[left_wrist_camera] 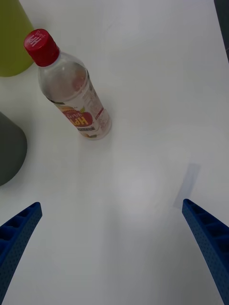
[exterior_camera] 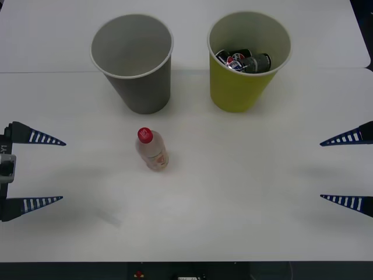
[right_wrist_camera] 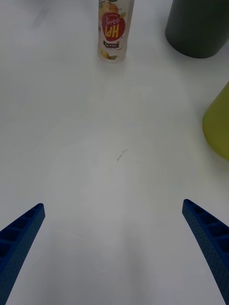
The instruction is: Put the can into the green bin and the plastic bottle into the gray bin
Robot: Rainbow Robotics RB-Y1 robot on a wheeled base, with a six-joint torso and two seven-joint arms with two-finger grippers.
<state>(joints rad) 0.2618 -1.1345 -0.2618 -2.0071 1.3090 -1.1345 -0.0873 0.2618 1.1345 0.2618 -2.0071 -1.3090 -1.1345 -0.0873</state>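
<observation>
- The table [exterior_camera: 245,192] is a smooth white matte top; a seam runs across it toward the far edge, passing behind the two bins.
- The gray bin [exterior_camera: 136,70] is a tapered cup shape with a light rolled rim, standing upright near the far edge, left of centre. Its inside is plain gray.
- The green bin [exterior_camera: 242,81] has the same tapered shape in yellow-green, with a pale inside and a rolled rim. It stands upright just to the right of the gray bin, apart from it.
- Several cans lie in the green bin: dark, shiny metal with red, white and blue marks that are too small to read.
- The bottle [exterior_camera: 152,150] is small, of clear plastic, with a red screw cap bearing white lettering. It stands upright on the table in front of the gray bin, well short of the near edge. Its pale pinkish-orange label shows a red starburst with yellow characters, which I cannot make out for certain.
- The left gripper [exterior_camera: 35,170] hangs at the left edge, its blue ribbed fingers spread wide and pointing inward, holding nothing.
- The right gripper [exterior_camera: 347,170] mirrors it at the right edge, its fingers likewise spread and holding nothing.
- A faint dark scratch [right_wrist_camera: 122,155] marks the table between the right gripper and the bottle.
</observation>
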